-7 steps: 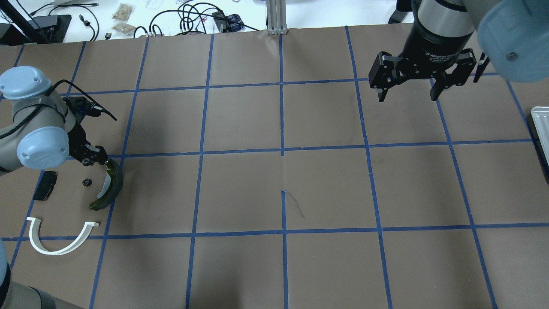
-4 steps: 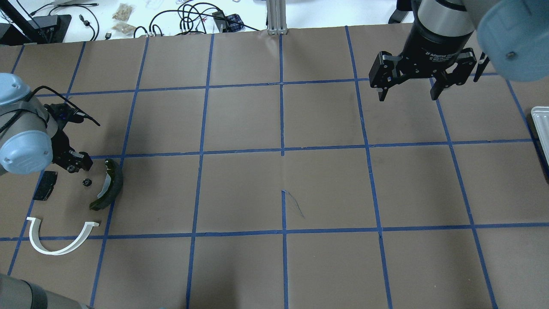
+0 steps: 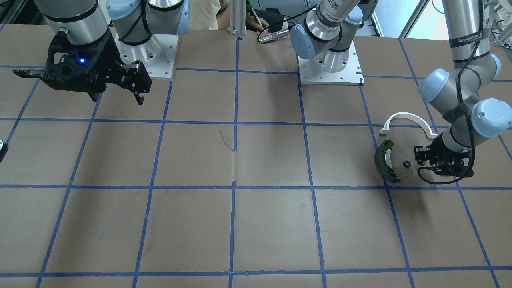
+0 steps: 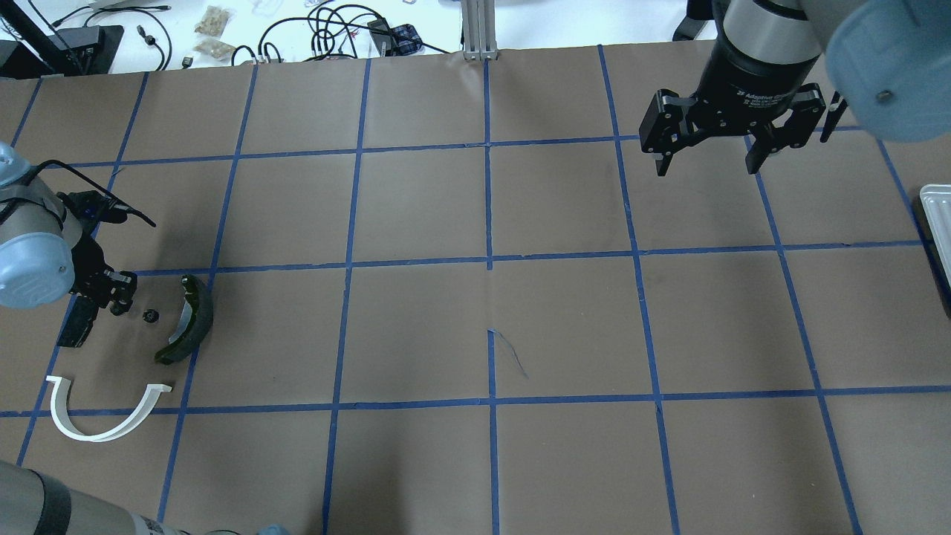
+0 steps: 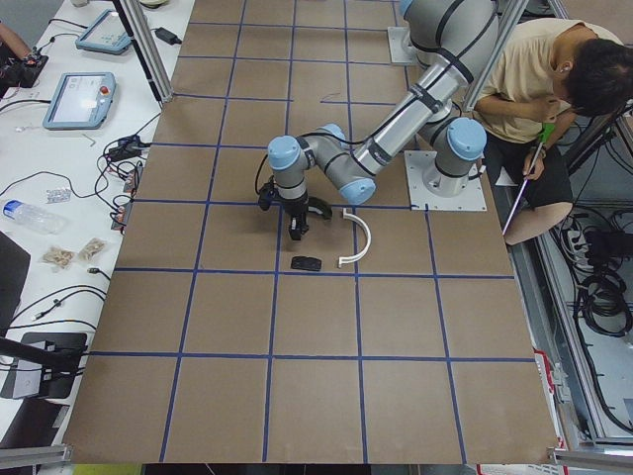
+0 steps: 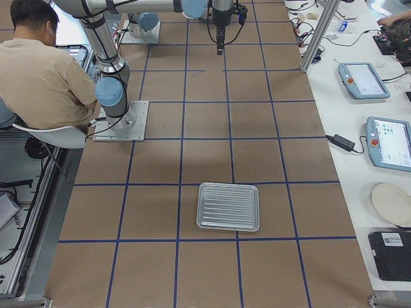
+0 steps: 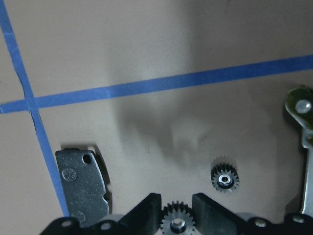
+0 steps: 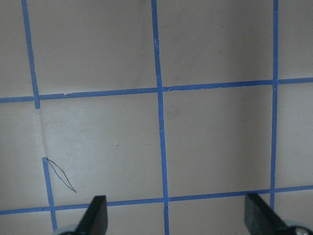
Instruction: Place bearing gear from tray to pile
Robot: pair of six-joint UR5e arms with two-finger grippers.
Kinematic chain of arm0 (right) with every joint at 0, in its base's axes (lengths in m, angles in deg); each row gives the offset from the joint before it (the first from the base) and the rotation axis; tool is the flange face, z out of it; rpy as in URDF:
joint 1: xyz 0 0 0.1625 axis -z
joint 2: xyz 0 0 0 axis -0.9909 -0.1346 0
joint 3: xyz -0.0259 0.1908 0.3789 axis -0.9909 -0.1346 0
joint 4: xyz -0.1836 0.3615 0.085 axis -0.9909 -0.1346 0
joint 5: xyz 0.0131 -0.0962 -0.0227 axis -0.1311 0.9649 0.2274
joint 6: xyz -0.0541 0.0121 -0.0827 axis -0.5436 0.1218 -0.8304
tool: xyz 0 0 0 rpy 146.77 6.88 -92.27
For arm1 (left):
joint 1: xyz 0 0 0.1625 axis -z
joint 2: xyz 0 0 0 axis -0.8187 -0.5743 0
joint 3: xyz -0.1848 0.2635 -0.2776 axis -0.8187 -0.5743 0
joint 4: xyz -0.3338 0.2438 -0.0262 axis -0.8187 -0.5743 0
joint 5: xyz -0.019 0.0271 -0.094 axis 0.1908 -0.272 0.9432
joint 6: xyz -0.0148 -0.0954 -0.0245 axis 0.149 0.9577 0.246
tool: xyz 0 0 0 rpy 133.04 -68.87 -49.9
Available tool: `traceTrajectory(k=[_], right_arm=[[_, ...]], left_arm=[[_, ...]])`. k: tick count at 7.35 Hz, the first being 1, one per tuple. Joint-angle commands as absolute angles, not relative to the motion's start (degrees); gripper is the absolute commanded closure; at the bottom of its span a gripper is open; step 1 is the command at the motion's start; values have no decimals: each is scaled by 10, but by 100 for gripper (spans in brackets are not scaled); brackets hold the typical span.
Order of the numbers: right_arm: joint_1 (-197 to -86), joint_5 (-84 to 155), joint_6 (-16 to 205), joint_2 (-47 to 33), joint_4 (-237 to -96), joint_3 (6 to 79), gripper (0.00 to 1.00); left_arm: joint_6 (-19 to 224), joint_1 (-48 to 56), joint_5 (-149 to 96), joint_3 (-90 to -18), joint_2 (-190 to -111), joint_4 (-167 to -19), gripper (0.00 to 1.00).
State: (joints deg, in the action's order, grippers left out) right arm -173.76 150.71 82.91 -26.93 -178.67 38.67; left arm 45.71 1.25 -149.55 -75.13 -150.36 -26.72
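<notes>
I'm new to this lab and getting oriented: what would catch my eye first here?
On the robot's left, the left end effector pinches a small bearing gear, with a second gear lying loose beside the dark brake shoe. Far across, the right end effector hangs wide open and empty.

From the small black gear (image 3: 406,163), a dark curved brake shoe (image 3: 382,161) lies at nine o'clock, a white half-ring (image 3: 405,115) at twelve.

Brown table (image 4: 416,208) w/ blue tape lines (image 4: 489,200) making squares. Small loose thread (image 4: 513,355) near middle. Black cables (image 4: 327,30) past far edge. Man in tan shirt (image 6: 45,70) sits beside table. 2 touch screens (image 6: 363,80) & white plate (image 6: 392,204) on side bench.
</notes>
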Motion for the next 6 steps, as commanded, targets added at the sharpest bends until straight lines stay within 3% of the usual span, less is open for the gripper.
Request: traceTrajectory(k=[1,4,6], right_arm=[[-1738,1507,829,-269,-1787,388,0],[-1738,1507,829,-269,-1787,388,0],[-1738,1507,825,-269,-1788,388,0]], left_arm=[[455,12,-1495,-749,-1507,-267,0],[463,32,-1472,-733,-1480,-277,0],[569,112,-1446,-658,-1414,-470,0]])
